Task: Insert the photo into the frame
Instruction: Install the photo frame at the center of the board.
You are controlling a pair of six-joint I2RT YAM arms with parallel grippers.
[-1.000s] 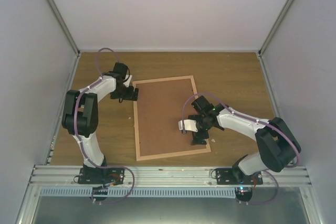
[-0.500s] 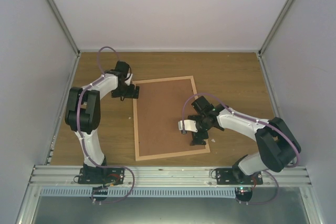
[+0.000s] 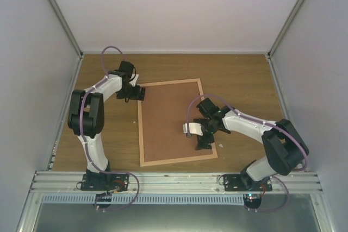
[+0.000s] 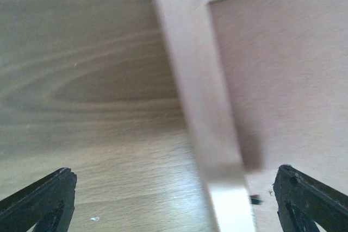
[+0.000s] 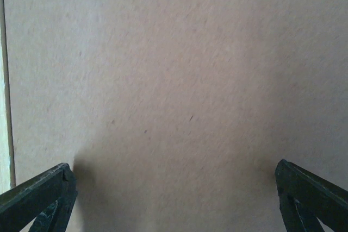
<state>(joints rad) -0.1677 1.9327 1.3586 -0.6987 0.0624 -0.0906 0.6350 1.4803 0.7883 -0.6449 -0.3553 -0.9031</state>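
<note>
The frame (image 3: 141,134) lies flat on the table, its thin light wood rails around a brown backing board (image 3: 168,120). No photo shows in any view. My left gripper (image 3: 138,93) is open at the frame's far left corner. In the left wrist view its fingertips (image 4: 60,184) straddle the frame's rail (image 4: 201,80), with the table on one side and the board (image 4: 283,80) on the other. My right gripper (image 3: 204,144) is open low over the board near the right rail. The right wrist view shows this gripper (image 5: 174,172) over bare board (image 5: 179,80), with nothing between the fingers.
A small white scrap (image 3: 222,145) lies on the table just off the frame's right rail. White walls enclose the wooden table (image 3: 244,85) on three sides. An aluminium rail (image 3: 174,180) with both arm bases runs along the near edge.
My left gripper has shifted slightly farther back along the frame's left corner. The right arm has edged a little to the left. Both grippers stay open.
</note>
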